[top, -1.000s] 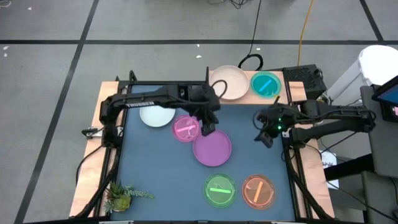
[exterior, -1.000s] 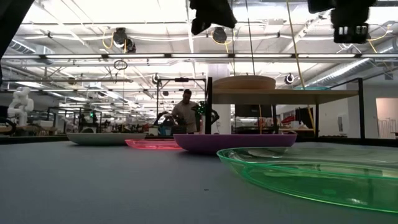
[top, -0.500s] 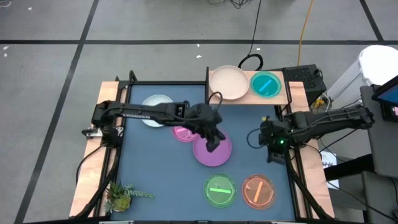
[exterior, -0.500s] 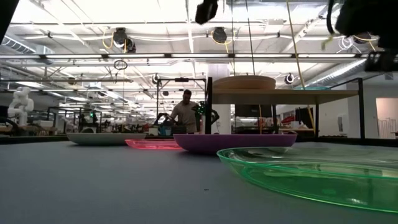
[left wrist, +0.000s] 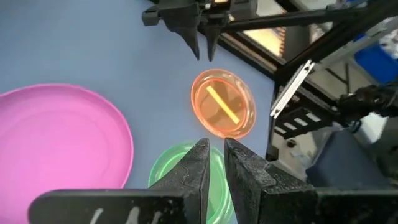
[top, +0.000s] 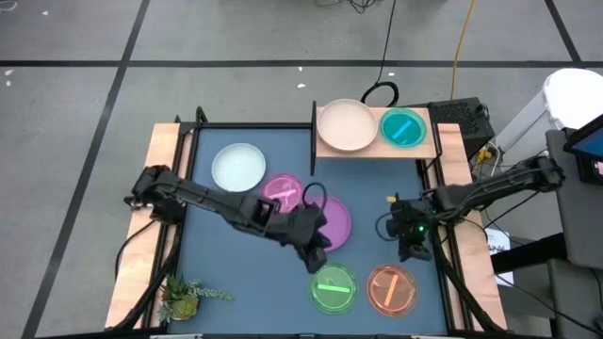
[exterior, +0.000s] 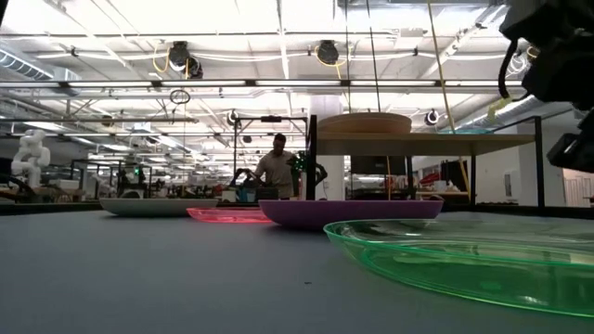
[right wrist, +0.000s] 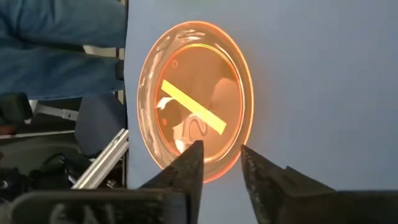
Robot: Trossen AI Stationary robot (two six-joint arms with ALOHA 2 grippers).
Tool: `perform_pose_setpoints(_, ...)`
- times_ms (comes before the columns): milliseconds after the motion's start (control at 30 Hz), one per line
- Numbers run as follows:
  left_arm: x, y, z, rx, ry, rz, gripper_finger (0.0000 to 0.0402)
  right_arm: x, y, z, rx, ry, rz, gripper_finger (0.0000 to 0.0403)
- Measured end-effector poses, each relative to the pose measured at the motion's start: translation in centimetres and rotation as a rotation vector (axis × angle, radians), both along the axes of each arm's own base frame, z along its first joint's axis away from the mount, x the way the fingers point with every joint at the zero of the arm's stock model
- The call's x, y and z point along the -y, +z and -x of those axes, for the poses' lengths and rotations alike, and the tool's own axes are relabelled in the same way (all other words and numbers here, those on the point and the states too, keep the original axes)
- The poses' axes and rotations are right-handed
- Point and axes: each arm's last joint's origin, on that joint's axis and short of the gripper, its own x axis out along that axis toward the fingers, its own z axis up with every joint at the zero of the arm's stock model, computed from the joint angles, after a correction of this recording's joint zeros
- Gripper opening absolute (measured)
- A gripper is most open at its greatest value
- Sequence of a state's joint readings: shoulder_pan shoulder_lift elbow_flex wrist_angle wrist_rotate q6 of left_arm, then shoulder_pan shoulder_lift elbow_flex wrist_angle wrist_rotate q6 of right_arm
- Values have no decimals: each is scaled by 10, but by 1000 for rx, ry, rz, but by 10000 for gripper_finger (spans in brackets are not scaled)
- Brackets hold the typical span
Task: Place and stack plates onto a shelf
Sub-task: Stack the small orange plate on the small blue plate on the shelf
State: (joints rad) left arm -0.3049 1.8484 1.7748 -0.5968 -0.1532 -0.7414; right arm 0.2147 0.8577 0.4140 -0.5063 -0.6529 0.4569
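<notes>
Your right end effector hangs above the counter at its right edge, fingers a little apart and empty. The orange plate lies flat just ahead of it toward the counter's near edge, not touched. In the right wrist view the orange plate sits directly beyond the fingertips, and its yellow centre bar runs slantwise to the gap between them.

Your left end effector hovers at the near rim of the purple plate, fingers nearly together, holding nothing. The green plate is just on the near side of it. For the orange plate, your right arm is the nearer.

The shelf at the far edge carries the cream plate and the teal plate side by side. The high view shows this layout. The low view shows the shelf standing raised above the counter, which the overhead hides.
</notes>
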Motion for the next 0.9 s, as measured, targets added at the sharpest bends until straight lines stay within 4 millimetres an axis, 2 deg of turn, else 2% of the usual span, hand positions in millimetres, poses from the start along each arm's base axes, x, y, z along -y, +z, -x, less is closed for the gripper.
perform_pose_setpoints(167, 9, -2, 5, -23, 27, -16, 53, -3, -13, 4, 30, 45, 3, 128)
perform_pose_setpoints(467, 8, -4, 7, -49, 65, 4, 53, -3, -30, 11, 23, 41, 18, 126)
perform_pose_setpoints(900, 8, -4, 6, -46, 49, -16, 53, -3, -33, 7, 62, -30, 27, 125)
